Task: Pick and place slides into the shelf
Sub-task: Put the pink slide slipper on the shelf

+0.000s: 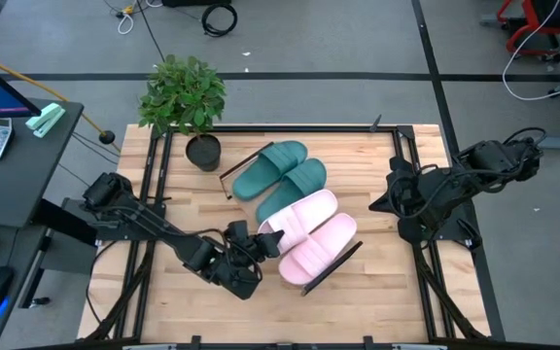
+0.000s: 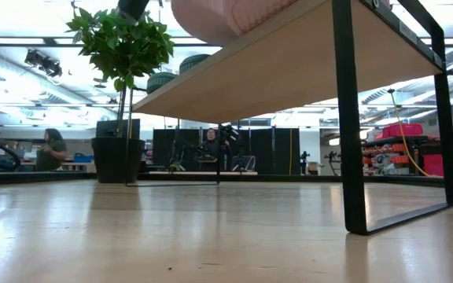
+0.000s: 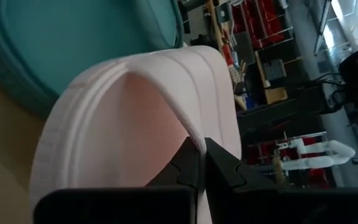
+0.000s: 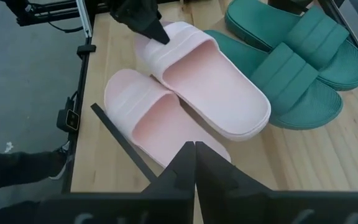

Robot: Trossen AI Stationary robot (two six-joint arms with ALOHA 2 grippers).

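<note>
**Ana:** Left pincer (image 1: 263, 239) is sitting with its fingers pressed together at the toe end of one light pink foam slide (image 1: 297, 219). In the left wrist view the closed tips are lying right against the strap edge, and I am seeing it actually pinched between them.

**Ben:** So how far along is the job looking?

**Ana:** Close to finished, I am judging. Going left to right over the wood-plank bench (image 1: 377, 292): the leafy green plant in its dark pot (image 1: 185, 102) is standing at the far left corner, then the long light wood shelf with black metal end bars (image 1: 333, 266) is lying diagonally mid-bench. All four slides are resting on it, the teal-green foam pair (image 1: 282, 171) at the far end and the second pink slide (image 1: 319, 247) beside the first at the near end.

**Ben:** And the right arm?

**Ana:** It is waiting at the bench's right edge, well apart from the shelf, its right pincer (image 4: 194, 149) closed and empty.

**Ben:** Anything left?

**Ana:** Probably only letting go and backing the left arm off.
</note>
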